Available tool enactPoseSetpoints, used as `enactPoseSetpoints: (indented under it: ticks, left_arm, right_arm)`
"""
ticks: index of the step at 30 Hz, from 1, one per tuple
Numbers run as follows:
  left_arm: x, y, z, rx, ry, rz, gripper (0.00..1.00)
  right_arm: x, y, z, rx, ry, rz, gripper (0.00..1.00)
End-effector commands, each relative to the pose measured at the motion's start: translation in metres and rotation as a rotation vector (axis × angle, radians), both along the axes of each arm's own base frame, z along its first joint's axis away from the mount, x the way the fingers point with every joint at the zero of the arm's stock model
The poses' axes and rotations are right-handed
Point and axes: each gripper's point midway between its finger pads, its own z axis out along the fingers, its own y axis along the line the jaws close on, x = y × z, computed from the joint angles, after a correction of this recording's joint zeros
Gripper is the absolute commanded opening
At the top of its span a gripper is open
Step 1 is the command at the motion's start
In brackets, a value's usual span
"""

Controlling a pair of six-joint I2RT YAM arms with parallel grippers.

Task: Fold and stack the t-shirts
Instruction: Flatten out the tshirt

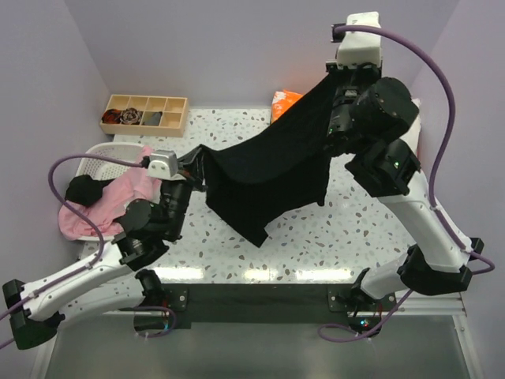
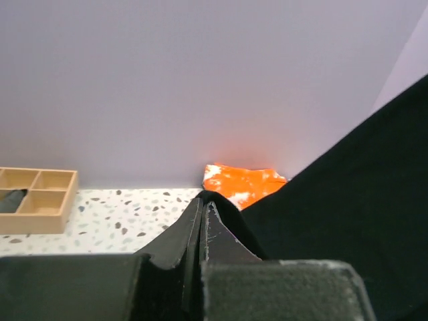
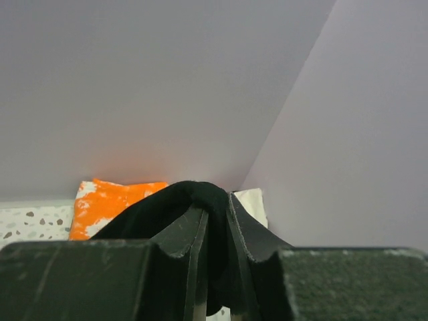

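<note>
Black t-shirt point(image 1: 268, 170) hangs stretched above the desk point(image 1: 355, 229), our left gripper point(image 2: 204, 200) clamped tight on its lower edge and our right gripper point(image 3: 215, 208) pinching a higher fold, presumably to spread it flat for folding.

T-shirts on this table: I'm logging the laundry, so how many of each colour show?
Black t-shirt: 1
Orange t-shirt: 1
Pink t-shirt: 1
Cream t-shirt: 1
Total: 4
A dark bundle in the basket is unclear, not counted.
</note>
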Motion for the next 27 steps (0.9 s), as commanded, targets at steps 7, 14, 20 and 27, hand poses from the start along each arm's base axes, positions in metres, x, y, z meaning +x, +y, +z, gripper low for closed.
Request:
enactPoseSetpoints:
  ticks: [7,14,20,27]
  left_arm:
    - [-0.052,0.131,0.13,-0.08,0.023,0.221,0.0]
    - [-0.101,0.184,0.178,-0.21,-0.066,0.115,0.0]
    - [-0.125,0.161,0.196,-0.159,-0.017,-0.131,0.0]
    - [-0.139,0.102,0.189,-0.068,0.101,-0.399,0.0]
  right_arm:
    - [-0.046,-0.067,0.026,0.195,-0.079,-0.115,0.09]
    - [-0.064,-0.062,-0.002,0.146,0.096,0.114,0.14]
    - [-0.095,-0.016,-0.075,0.159,0.306,0.541,0.1]
    - [-0.144,-0.003,-0.099,0.341,0.382,0.798,0.05]
